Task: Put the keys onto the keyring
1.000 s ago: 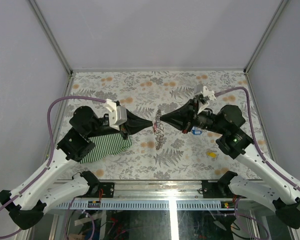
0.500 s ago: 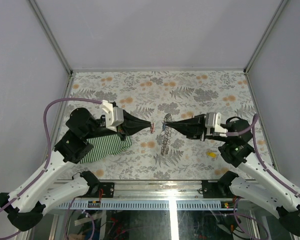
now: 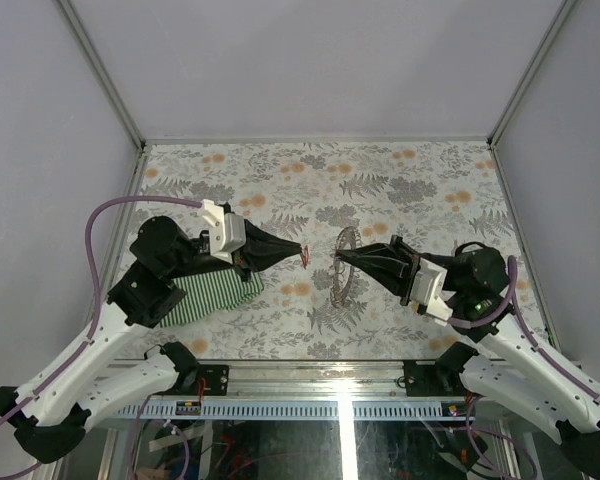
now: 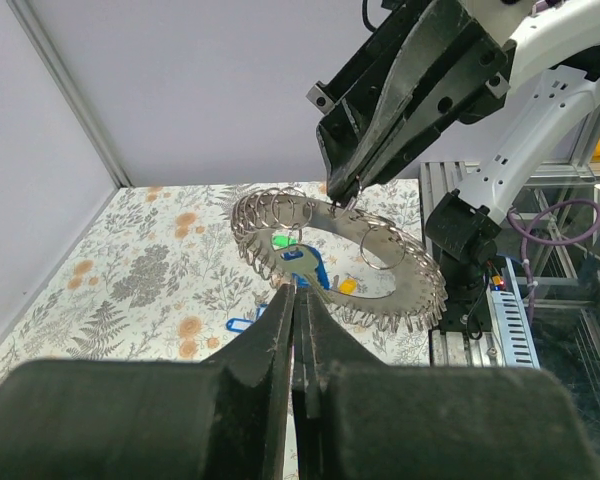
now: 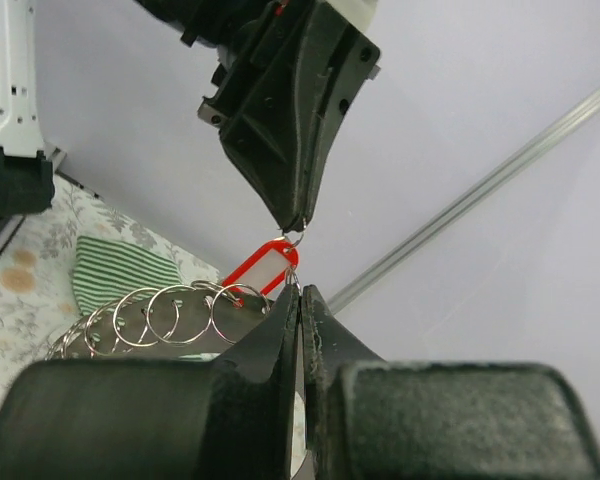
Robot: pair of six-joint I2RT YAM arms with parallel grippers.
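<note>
My left gripper (image 3: 301,250) is shut on the metal loop of a red key tag (image 3: 306,256) and holds it in the air. In the right wrist view the red tag (image 5: 263,268) hangs from the left gripper's tip (image 5: 302,228). My right gripper (image 3: 340,254) is shut on the silvery toothed keyring (image 3: 344,272), which hangs above the table a short gap right of the red tag. The keyring (image 4: 380,262) carries several small wire rings (image 5: 170,315). On the table beyond it lie blue (image 4: 238,324), green (image 4: 280,240) and yellow (image 4: 348,286) tags.
A green striped cloth (image 3: 215,290) lies on the flowered table (image 3: 280,180) under the left arm. Grey walls with metal corner posts (image 3: 100,75) enclose the table at the left, back and right. The metal rail (image 3: 340,405) runs along the near edge.
The grippers met tip to tip at the keyring a second ago. The right arm has since rolled its wrist and drawn back right with the keyring, leaving a gap. The left gripper moved slightly left.
</note>
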